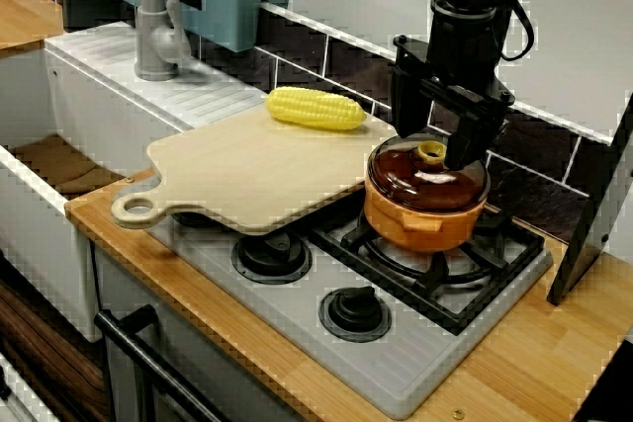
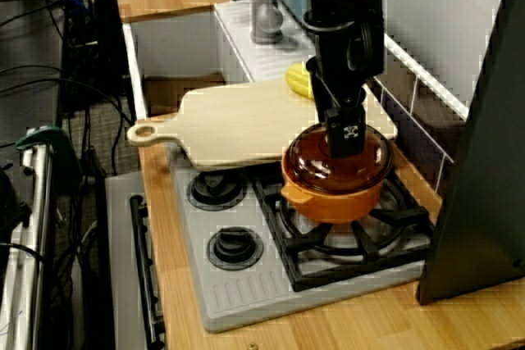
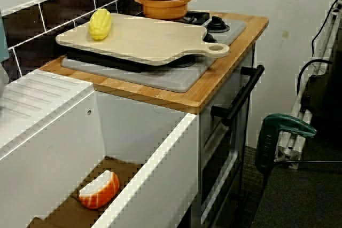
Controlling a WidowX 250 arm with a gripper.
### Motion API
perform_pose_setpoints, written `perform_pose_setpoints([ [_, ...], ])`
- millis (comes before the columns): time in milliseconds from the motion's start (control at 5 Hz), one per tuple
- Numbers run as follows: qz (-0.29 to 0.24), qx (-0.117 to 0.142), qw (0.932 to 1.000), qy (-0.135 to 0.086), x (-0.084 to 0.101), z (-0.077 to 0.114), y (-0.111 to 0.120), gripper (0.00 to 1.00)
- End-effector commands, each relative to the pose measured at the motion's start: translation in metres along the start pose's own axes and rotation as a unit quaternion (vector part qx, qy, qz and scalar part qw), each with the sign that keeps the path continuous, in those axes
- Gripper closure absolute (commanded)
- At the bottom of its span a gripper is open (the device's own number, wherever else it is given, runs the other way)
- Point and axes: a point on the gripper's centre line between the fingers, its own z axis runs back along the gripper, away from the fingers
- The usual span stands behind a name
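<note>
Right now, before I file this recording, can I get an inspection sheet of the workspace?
Surface: wooden counter with grey hob; cutting board lies over part of the hob.
Job's things: orange pot on the grate, brown lid on, yellow knob.
Clutter: corn cob on the cutting board; orange slice in the sink.
Grippers: gripper open, fingers either side of the yellow knob.
Cables: loose cables on the floor.
Surroundings: tiled wall, faucet, green clamp.

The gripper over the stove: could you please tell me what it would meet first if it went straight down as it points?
Probably the yellow knob of the brown lid on the orange pot, directly beneath the gripper; whether they touch is unclear.
</note>
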Motion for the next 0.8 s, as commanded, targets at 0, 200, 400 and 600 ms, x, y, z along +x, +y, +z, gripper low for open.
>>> perform_pose_setpoints([
  [0, 0.006, -0.001, 0.9997, -0.024, 0.0070, 0.0117, 0.0020, 0.00],
  [200, 0.005, -0.001, 0.9997, -0.023, 0.0079, 0.0100, 0.0014, 0.00],
  [400, 0.006, 0.001, 0.9997, -0.022, 0.0093, 0.0076, 0.0009, 0.00],
  [600, 0.007, 0.002, 0.9998, -0.021, 0.0101, 0.0048, 0.0011, 0.00],
])
